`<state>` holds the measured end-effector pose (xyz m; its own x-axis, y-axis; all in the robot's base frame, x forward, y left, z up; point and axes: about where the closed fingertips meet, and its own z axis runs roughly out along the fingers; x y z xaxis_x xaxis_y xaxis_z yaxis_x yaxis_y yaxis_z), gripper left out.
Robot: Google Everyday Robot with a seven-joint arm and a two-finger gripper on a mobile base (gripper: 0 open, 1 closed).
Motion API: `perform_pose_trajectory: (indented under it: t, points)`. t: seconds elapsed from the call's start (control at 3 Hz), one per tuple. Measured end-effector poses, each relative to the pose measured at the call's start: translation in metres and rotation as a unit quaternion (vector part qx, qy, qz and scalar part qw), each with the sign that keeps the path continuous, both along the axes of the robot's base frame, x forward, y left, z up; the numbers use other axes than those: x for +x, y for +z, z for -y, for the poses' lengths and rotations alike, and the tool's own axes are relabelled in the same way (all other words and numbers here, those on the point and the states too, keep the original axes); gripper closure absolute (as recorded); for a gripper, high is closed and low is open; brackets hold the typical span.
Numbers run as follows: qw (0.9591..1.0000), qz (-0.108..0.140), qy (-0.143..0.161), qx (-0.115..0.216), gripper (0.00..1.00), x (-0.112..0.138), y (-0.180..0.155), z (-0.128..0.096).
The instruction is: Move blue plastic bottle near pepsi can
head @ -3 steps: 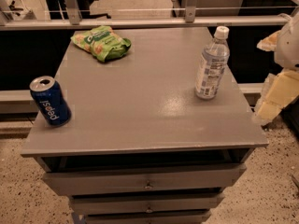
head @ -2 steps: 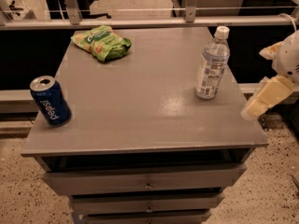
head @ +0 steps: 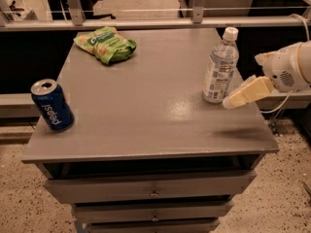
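The blue plastic bottle stands upright at the right side of the grey table top, with a white cap and a pale label. The pepsi can stands upright near the table's front left corner, far from the bottle. My gripper comes in from the right edge of the view, cream-coloured with a white wrist behind it. It hovers just right of the bottle's base, close to the bottle but not around it, and holds nothing.
A green snack bag lies at the back left of the table. A metal rail runs behind the table. Drawers sit under the top. Speckled floor lies on both sides.
My gripper has moved left, from beyond the table's right edge to just beside the bottle's base. The bottle, can and bag have not moved.
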<state>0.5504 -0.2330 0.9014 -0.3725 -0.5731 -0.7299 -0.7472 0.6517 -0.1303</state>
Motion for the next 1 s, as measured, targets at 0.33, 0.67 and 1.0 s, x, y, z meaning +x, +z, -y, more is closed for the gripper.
perform_pose_trajectory:
  t: [0.33,0.67,1.0]
  points:
    - [0.998,0.033,-0.012,0.052,0.0,0.015,-0.002,-0.021]
    - [0.9932,0.068,-0.023,0.092,0.0,0.03,-0.001,-0.041]
    - [0.9874,0.091,-0.036,0.124,0.16,0.046,-0.003,-0.056]
